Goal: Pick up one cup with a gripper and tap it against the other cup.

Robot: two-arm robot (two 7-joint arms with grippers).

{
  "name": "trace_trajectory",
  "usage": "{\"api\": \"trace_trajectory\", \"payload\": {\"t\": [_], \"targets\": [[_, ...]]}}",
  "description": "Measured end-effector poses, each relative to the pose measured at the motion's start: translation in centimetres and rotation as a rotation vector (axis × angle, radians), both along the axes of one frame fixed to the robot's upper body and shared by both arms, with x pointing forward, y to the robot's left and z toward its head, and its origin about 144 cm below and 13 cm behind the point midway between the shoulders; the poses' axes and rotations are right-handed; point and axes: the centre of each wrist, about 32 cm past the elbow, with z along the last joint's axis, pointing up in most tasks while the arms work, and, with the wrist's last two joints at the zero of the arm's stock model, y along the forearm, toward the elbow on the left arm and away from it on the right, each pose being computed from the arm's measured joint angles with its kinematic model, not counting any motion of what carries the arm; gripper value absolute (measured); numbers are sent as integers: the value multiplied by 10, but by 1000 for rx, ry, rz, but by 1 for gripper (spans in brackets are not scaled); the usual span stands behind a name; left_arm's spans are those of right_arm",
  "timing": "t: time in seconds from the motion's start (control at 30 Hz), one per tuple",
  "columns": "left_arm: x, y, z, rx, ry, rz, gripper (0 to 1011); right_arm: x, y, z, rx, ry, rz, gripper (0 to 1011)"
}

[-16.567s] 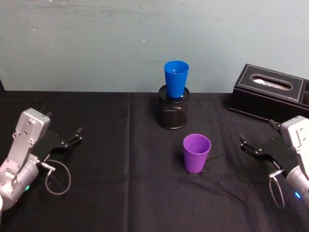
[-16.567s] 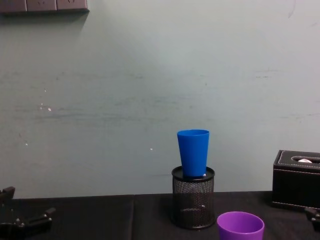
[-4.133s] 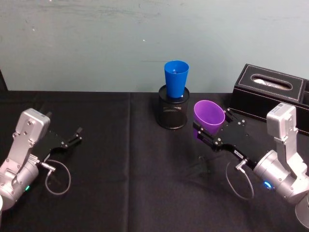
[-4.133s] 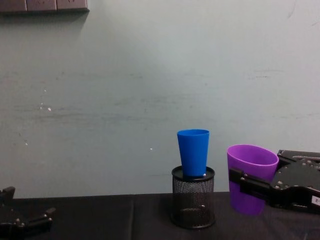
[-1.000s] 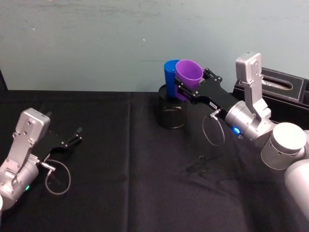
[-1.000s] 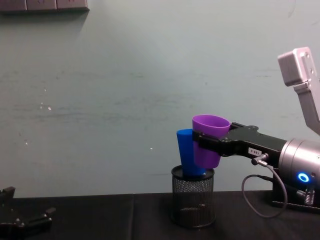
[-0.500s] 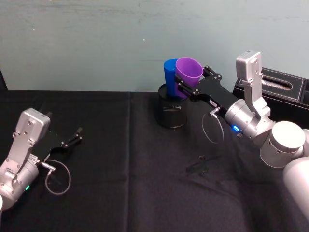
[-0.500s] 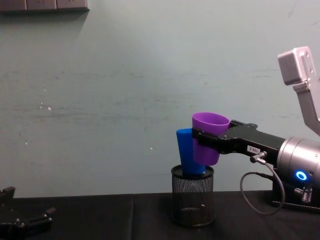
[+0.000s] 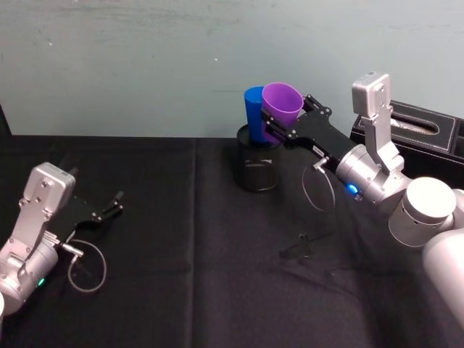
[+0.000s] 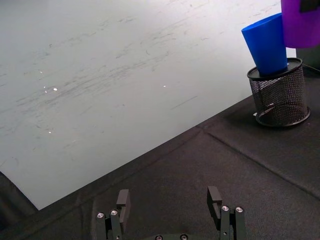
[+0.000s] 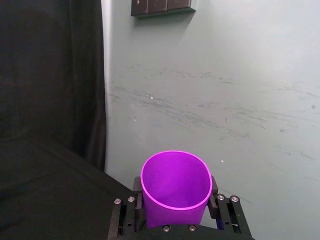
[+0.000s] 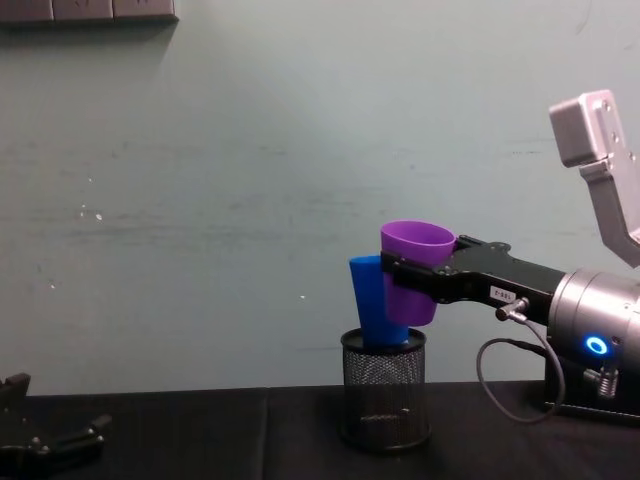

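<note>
The right gripper (image 12: pixel 410 278) is clenched around the middle of the purple cup (image 12: pixel 417 243) and holds it upright in the air, just above the rim of the black mesh pen holder (image 12: pixel 383 392). The purple cup's side lies against the blue cup (image 12: pixel 366 300), which stands on the upturned holder and leans toward the robot's left. The two look to be touching, though the contact line itself is hidden. I judge the tap to be at its moment of contact. The next move calls for a short, gentle retreat to the right, grip kept firm, so the blue cup does not tip over. The left gripper (image 9: pixel 113 204) sits idle at far left, fingers apart.
</note>
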Motion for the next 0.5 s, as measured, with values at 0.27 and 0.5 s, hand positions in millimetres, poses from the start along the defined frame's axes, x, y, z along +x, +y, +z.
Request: {"api": "trace_trajectory", "payload": {"t": [0.27, 0.5], "targets": [[0, 0, 0, 0, 0, 0, 1011, 1, 0, 0, 1, -3, 1, 726], [0, 0, 0, 0, 0, 0, 1011, -1, -1, -2, 6, -1, -1, 726]]}}
